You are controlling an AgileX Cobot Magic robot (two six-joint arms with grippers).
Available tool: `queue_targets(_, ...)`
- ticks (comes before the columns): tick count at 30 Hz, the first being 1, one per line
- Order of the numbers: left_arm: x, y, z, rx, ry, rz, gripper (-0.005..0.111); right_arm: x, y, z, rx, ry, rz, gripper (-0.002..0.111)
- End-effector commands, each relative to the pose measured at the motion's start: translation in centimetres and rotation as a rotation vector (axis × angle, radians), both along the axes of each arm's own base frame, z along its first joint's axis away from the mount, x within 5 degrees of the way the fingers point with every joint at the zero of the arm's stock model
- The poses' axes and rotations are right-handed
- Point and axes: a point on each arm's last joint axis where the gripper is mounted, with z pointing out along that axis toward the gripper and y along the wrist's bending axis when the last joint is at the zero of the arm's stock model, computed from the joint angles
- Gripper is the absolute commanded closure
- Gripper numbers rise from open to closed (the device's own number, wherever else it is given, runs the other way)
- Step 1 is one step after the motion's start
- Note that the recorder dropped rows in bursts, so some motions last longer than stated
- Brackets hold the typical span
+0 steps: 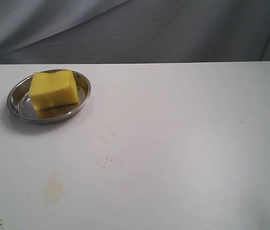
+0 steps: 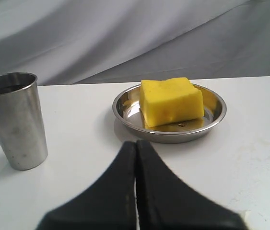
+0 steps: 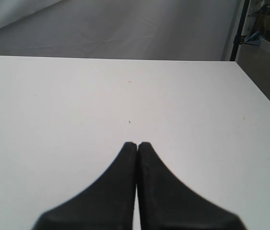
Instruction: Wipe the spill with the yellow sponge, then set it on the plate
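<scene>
Sponge [image 2: 171, 101] lies on plate [image 2: 168, 137], apart from left hand [image 2: 135, 142], which is pressed together.

Exterior high, facing table [image 1: 173, 143]; left wrist low, nearer; both share plate [image 1: 53, 120].

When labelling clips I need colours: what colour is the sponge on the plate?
Bright yellow; the sponge shows best in the left wrist view.

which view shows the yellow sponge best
The left wrist view: the yellow sponge sits close and large in the plate, with its top and front faces clear. The exterior view shows it smaller, at the far left, also in the plate. The right wrist view does not show it.
</scene>
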Motion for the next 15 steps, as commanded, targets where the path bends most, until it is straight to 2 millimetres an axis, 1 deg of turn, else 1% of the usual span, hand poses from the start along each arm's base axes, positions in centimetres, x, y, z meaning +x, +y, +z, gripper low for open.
queue_targets(1, -0.02, 0.00, -0.12, -0.015, 0.002, 0.004, 0.107, -0.02, 0.02, -0.04, 0.000, -0.005, 0.004, 0.108)
queue_targets(15, -0.04, 0.04, -0.21, 0.005, 0.011, 0.005, 0.107, -0.02, 0.02, -0.04, 0.000, -0.005, 0.004, 0.108)
